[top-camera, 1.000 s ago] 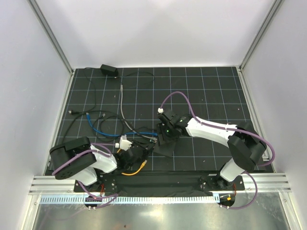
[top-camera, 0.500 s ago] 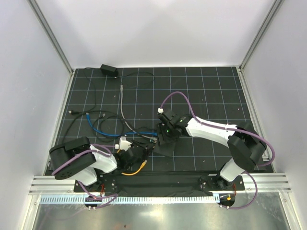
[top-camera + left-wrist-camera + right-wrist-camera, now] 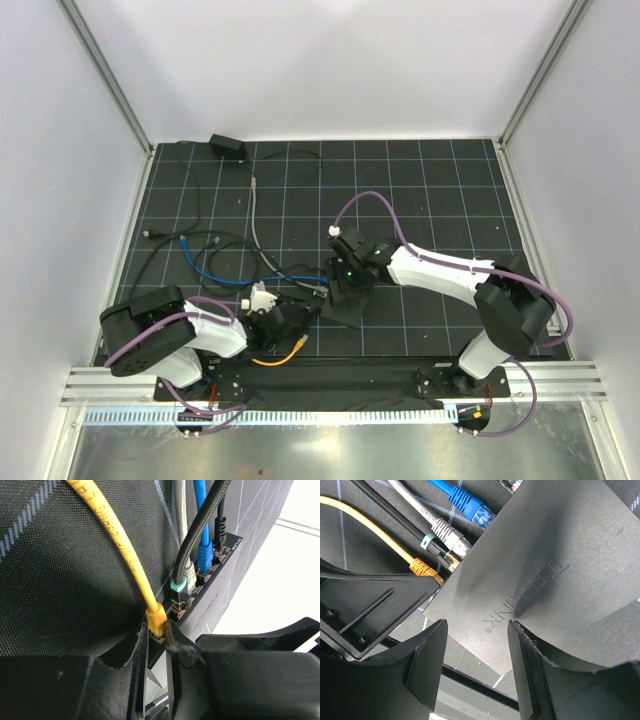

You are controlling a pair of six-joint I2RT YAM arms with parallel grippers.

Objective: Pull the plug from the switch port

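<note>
Bright, even light (soft shadows); wrist close-ups slightly blurred.

Right wrist cam is mostly filled by a flat matte-black rectangular box (image 3: 555, 555) with TP-LINK embossed on top, running from centre out to 2 o'clock. The right gripper (image 3: 476, 670) sits at 6 o'clock, its two black fingers (image 3: 427, 665) spread apart over the box's near corner; can't tell if they press on it. Four plugs line the box's edge from 11 to 9 o'clock: a blue plug (image 3: 470, 505), a grey plug (image 3: 447, 534), a black teal-ringed plug (image 3: 434, 547) and a yellow-orange plug (image 3: 422, 569). A chunky black plastic finger (image 3: 370, 605) of the left arm sits at 8 o'clock, just beside the yellow-orange one.
</note>
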